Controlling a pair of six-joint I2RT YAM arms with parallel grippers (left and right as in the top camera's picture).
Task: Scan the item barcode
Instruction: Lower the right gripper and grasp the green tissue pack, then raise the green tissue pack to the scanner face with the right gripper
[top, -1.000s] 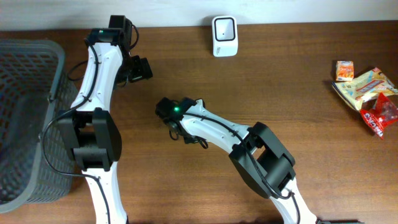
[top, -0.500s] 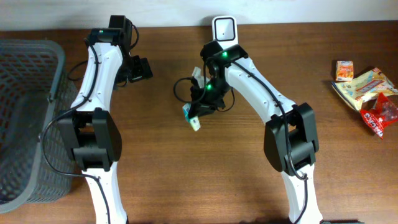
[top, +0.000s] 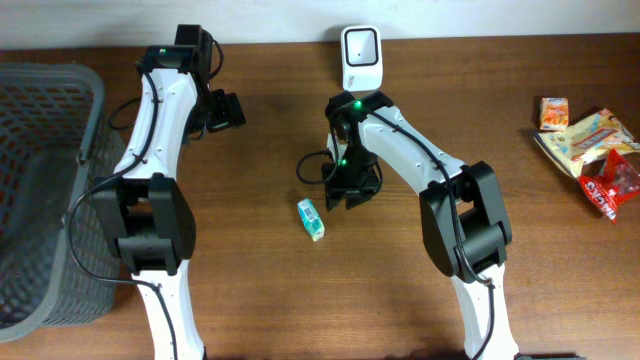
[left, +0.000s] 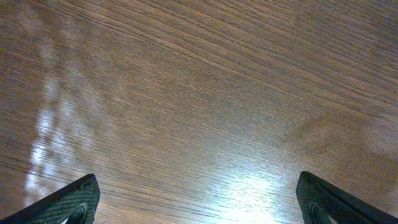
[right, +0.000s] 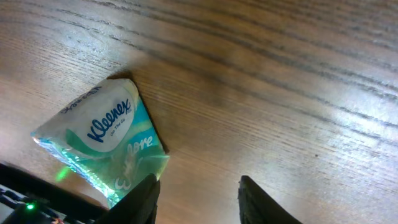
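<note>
left gripper (left: 198, 200) fingers spread wide over bare table (left: 186, 93), unmoved | Kleenex pack (top: 311, 218) now on its narrow edge on table, no longer carried | right gripper (top: 350, 198) jaws apart, empty, just beside pack | scanner (top: 360, 58) behind it

So the left hand (top: 225, 110) is hanging wide open, its arm stretching far forward. The right hand (top: 352, 196) is pointing down, fingers (right: 147, 198) parted and empty.
</note>
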